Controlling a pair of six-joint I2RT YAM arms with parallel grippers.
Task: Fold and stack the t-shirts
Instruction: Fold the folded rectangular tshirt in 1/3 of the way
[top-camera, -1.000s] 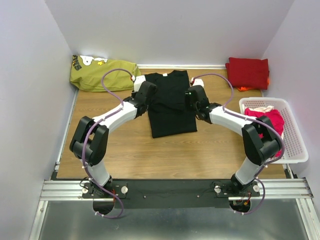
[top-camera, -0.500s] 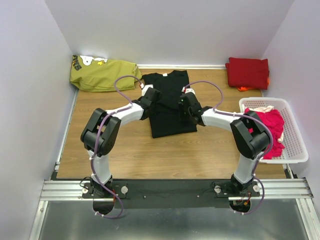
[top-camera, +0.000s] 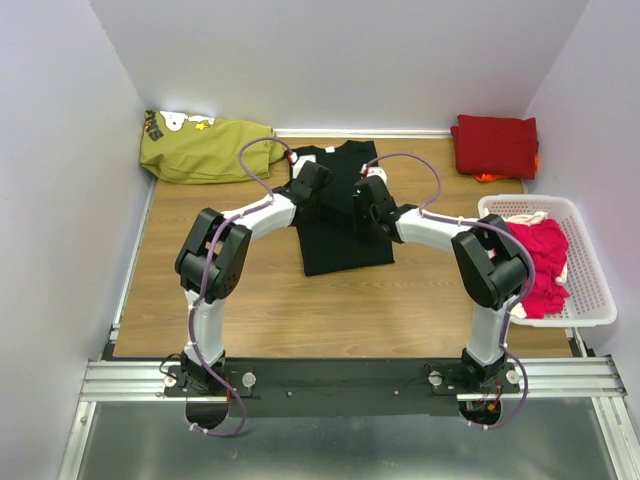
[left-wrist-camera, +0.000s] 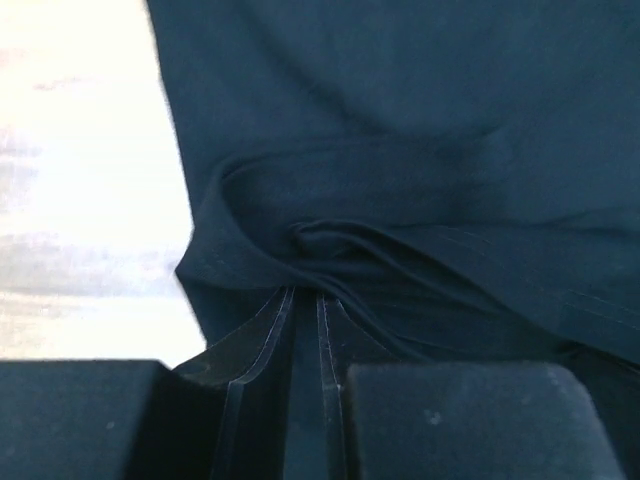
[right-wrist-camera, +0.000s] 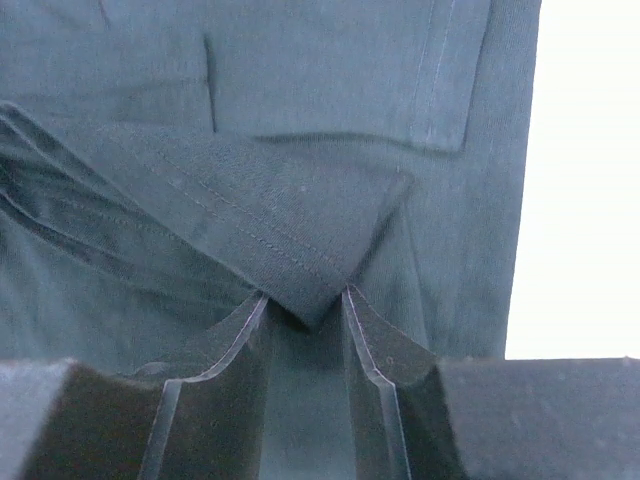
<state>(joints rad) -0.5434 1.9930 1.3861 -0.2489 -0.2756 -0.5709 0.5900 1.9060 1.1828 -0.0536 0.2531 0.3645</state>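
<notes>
Black t-shirt (top-camera: 345, 225): lies partly folded on the far middle of the wooden table (top-camera: 260, 300), with both grippers over its upper part. Left gripper (left-wrist-camera: 303, 296): fingers drawn close, pinching a bunched fold of the black cloth near its left edge; right gripper (right-wrist-camera: 305, 300): fingers clamped on a hemmed, folded-over corner of the same shirt. Dark red t-shirt (top-camera: 494, 146): folded, far right corner; pink t-shirts (top-camera: 540, 250): heaped in the white basket (top-camera: 590, 290) at the right edge; olive-green garment (top-camera: 205, 150) with cartoon print: far left corner.
</notes>
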